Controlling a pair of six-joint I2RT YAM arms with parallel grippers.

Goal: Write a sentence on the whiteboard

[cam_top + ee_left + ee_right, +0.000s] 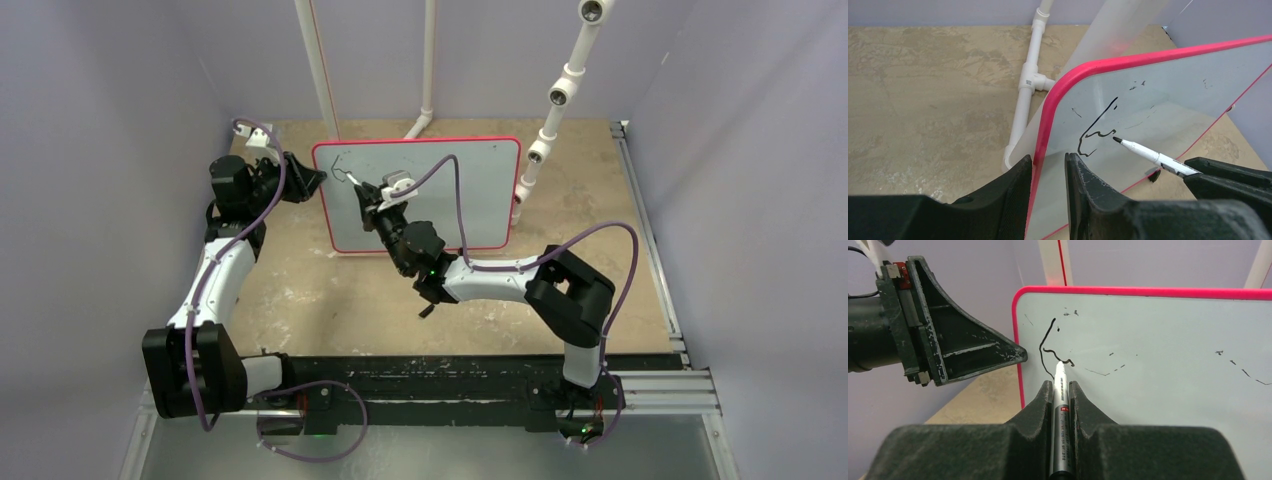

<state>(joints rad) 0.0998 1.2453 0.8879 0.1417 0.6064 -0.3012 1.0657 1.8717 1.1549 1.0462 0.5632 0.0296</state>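
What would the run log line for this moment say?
left gripper: part open around whiteboard edge | right gripper: shut on marker, tip at whiteboard | sentence: first strokes only

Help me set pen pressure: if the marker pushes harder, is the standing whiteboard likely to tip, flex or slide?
Probably tippy alone: the whiteboard is thin and stands on its edge, though the left gripper part open around its pink rim should limit any tipping. Likely stiff: its face looks flat under the marker. Its gloss suggests a slippery surface.
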